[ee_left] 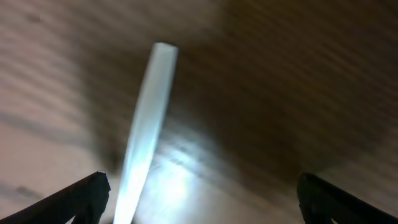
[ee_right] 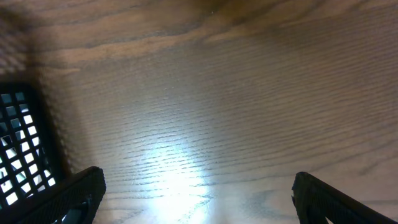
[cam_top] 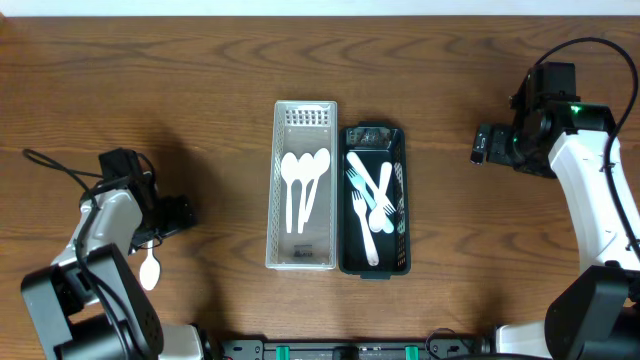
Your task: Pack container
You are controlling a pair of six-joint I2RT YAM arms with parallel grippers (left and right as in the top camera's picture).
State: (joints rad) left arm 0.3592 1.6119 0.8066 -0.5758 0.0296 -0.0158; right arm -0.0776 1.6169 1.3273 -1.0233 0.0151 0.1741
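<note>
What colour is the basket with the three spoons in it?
The basket is white. The overhead view shows it best.

Robot lab: L arm (cam_top: 105, 215), R arm (cam_top: 590, 170), wood table (cam_top: 200, 60)

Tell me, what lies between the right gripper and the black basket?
Nothing. Only bare wooden table separates the right gripper from the black basket, as the overhead view shows.
</note>
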